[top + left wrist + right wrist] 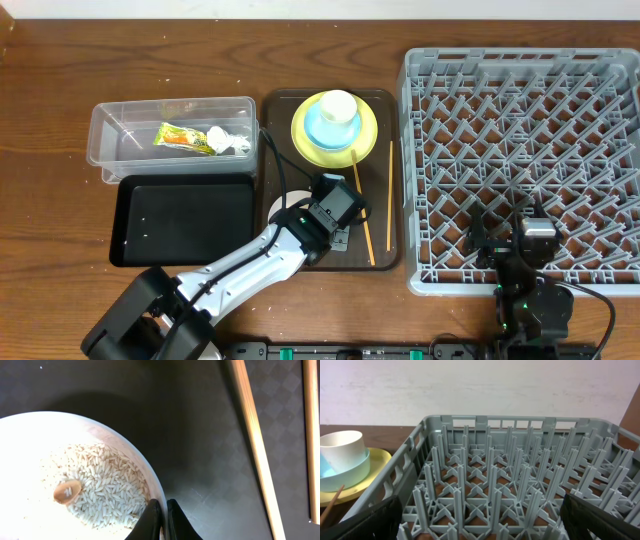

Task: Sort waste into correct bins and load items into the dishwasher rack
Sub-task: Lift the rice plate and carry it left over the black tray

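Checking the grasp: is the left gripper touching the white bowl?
Touching. The left wrist view shows the left gripper pinched on the rim of the white bowl, one finger inside and one outside, with no gap visible.

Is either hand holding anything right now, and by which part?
The left hand is closed on the white bowl, pinching it by the rim. The right hand is open and holds nothing.

Overhead view evenly lit, sharp. Left wrist view: white bowl (30, 460) overexposed, soft shadow on serving tray (200, 435). Right wrist view mildly soft.
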